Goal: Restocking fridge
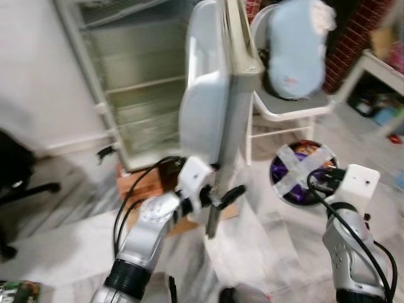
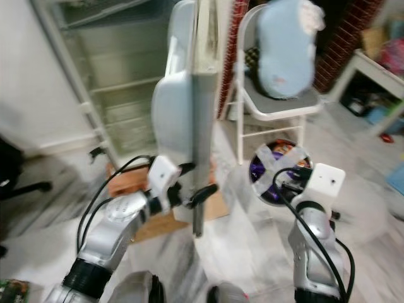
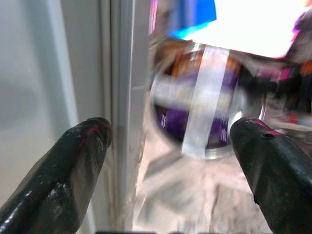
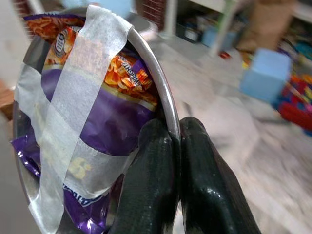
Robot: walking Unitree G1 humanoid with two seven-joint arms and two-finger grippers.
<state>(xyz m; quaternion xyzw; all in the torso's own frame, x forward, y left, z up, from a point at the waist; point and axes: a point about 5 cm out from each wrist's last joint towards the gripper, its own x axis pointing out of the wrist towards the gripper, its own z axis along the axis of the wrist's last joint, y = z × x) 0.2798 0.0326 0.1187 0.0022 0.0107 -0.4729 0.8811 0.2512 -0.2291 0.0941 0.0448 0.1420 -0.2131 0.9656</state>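
Observation:
The white fridge (image 1: pixel 145 82) stands open, and its shelves look bare. Its door (image 1: pixel 205 95) is swung out towards me and seen edge-on. My left gripper (image 1: pixel 221 197) is open at the door's lower edge; in the left wrist view one finger (image 3: pixel 73 161) lies against the door's side. My right gripper (image 4: pixel 175 141) is shut on the rim of a metal bowl (image 4: pixel 156 73). The bowl (image 1: pixel 297 173) holds purple and orange snack packets under a cross of white tape. It hangs above the floor to the right of the door.
A white folding chair with a pale blue cushion (image 1: pixel 293 50) stands behind the door, with a brick wall beyond it. Red-brown bricks lie on a flat piece of cardboard at the fridge's foot. A black office chair base (image 1: pixel 19 177) is at the left and a white shelf unit (image 1: pixel 379 69) at the right.

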